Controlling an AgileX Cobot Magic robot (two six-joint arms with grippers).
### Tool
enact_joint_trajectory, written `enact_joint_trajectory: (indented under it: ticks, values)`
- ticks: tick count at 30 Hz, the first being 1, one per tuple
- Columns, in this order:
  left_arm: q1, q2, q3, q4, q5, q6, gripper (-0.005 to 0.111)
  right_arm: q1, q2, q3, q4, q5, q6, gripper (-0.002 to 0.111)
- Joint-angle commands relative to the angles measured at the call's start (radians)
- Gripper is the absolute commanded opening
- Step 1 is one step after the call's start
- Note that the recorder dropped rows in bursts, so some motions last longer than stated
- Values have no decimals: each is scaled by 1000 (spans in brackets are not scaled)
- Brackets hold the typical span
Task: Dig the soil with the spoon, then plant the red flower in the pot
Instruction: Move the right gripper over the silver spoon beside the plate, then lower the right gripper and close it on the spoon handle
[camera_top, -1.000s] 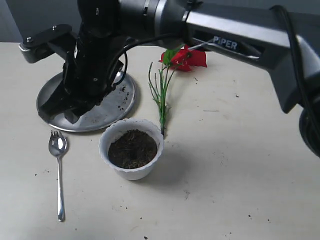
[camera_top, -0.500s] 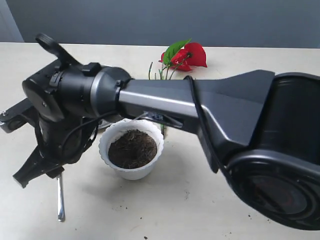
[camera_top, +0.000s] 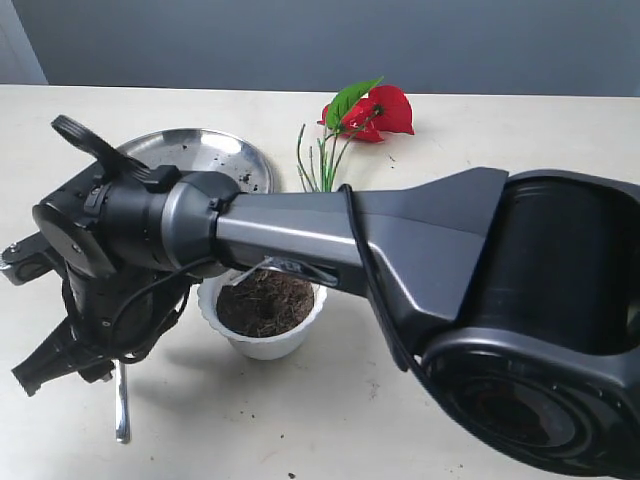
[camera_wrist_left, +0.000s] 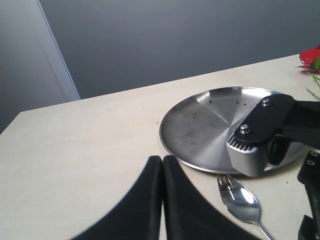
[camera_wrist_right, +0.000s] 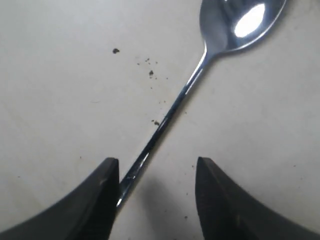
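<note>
No text, label, brand, number or sign can be read in any view.

spoon (camera_wrist_right: 200, 65) handle below spread right gripper (camera_wrist_right: 156, 187) fingers

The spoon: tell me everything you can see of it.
The spoon is slim, shiny silver metal, with a small oval bowl notched at its tip and a long thin handle. It lies flat on the pale table, bowl facing up, close beside the steel plate and left of the white pot. The right gripper is open, above the handle, not yet touching it. Soil specks lie nearby.
</note>
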Motion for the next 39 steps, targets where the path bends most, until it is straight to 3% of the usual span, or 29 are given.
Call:
enact_joint_trajectory:
  ticks: [1,10,21,24,27,29,39]
  values:
    - [-2,-4,2,1,-7,-5,0,10,4,-5,21,-5,11,47]
    - [-2,-4,2,1,-7,-5,0,35,57,-5,7,-8,61,47]
    - [-2,-4,2,1,-7,-5,0,61,65,-5,-50,22,63,38]
    - [-2,-4,2,1,-7,-5,0,72,65,-5,-96,51,65,28]
    - [-2,-4,2,1,-7,-5,0,71,65,-5,-123,72,65,7]
    - [-2,-4,2,1,-7,-5,0,71,65,-5,-126,74,65,-1]
    - [-2,-4,2,1,-4,-5,0,69,43,-5,-221,114,63,-1]
